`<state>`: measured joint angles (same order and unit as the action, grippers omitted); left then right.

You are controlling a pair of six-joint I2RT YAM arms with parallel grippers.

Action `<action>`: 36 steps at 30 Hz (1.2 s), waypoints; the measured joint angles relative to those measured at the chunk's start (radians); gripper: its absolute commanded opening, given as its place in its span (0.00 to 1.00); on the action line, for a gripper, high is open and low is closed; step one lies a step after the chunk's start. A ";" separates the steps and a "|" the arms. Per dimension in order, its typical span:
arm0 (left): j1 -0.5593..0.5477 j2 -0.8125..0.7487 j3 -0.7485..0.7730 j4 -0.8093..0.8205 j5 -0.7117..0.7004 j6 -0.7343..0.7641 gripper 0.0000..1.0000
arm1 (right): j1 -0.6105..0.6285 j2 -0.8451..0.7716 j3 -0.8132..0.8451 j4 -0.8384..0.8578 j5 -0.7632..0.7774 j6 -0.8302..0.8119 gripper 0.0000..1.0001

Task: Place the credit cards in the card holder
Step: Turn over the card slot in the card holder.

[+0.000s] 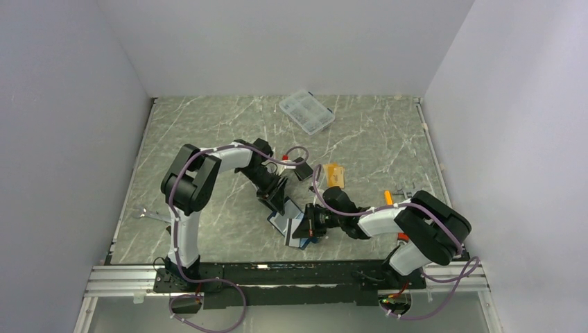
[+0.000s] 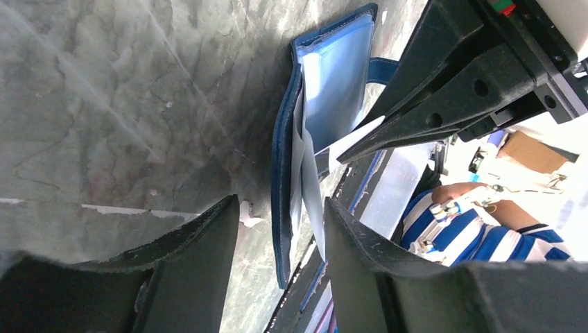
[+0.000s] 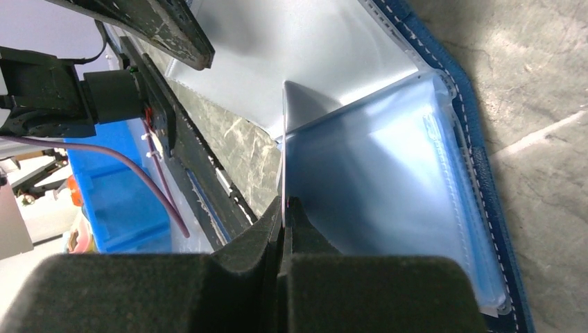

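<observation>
Here, the open card holder (image 1: 286,223) lies on the marbled worktop (image 1: 208,132) near its front edge, between the two arms, with its navy cover outward and its pale blue pockets exposed. The right hand (image 3: 285,208) is clenched on a silver-grey card (image 3: 301,107), gripping it by one end. The right wrist view shows the card edge-on. Its far end meets the mouth of a translucent pocket inside the holder, though how far it has entered cannot be told. The left hand (image 2: 281,211) is released, its jaws spread to either side of the holder's near edge. In the left wrist view one pad (image 2: 353,257) is just beside the pale inner leaves, while the other stands apart from the navy cover. That view also shows the right hand's dark fingers coming in from the upper right, with a pale corner of the card at their tips against the light blue lining. An orange-gold card (image 1: 334,173) lies flat on the worktop behind the right hand, apart from the holder. A clear compartment box (image 1: 306,112) sits well apart, near the back wall.
</observation>
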<state>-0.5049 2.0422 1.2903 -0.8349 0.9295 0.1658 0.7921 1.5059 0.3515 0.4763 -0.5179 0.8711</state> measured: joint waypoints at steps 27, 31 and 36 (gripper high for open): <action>0.002 -0.054 0.015 0.037 -0.108 -0.013 0.00 | -0.065 -0.189 -0.111 -0.080 -0.042 -0.016 0.00; 0.006 -0.054 0.010 0.036 -0.113 -0.008 0.00 | -0.098 -0.230 -0.134 -0.120 -0.046 -0.031 0.00; 0.006 -0.054 0.010 0.032 -0.124 0.006 0.00 | -0.136 -0.280 -0.166 -0.158 -0.065 -0.046 0.00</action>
<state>-0.4984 1.9884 1.2999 -0.8032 0.8059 0.1722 0.6563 1.2255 0.1856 0.3180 -0.5831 0.8249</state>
